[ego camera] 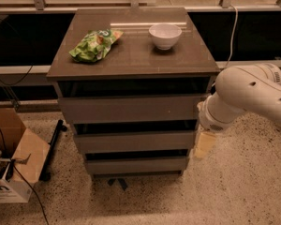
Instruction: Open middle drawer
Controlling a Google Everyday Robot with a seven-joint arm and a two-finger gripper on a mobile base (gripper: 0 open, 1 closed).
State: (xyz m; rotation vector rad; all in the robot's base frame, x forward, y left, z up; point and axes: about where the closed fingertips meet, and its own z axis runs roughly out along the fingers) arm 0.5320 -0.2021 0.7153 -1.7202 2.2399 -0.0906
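Observation:
The drawer cabinet stands in the middle of the view with three flat grey-brown fronts. The middle drawer is shut, flush between the tallest top drawer and the smallest bottom drawer. My white arm comes in from the right. My gripper hangs pale at the right end of the middle drawer front, just beside the cabinet's right edge.
A green snack bag and a white bowl sit on the cabinet top. An open cardboard box stands on the speckled floor at the left. A black bar leans by the cabinet's left foot. A rail and window run behind.

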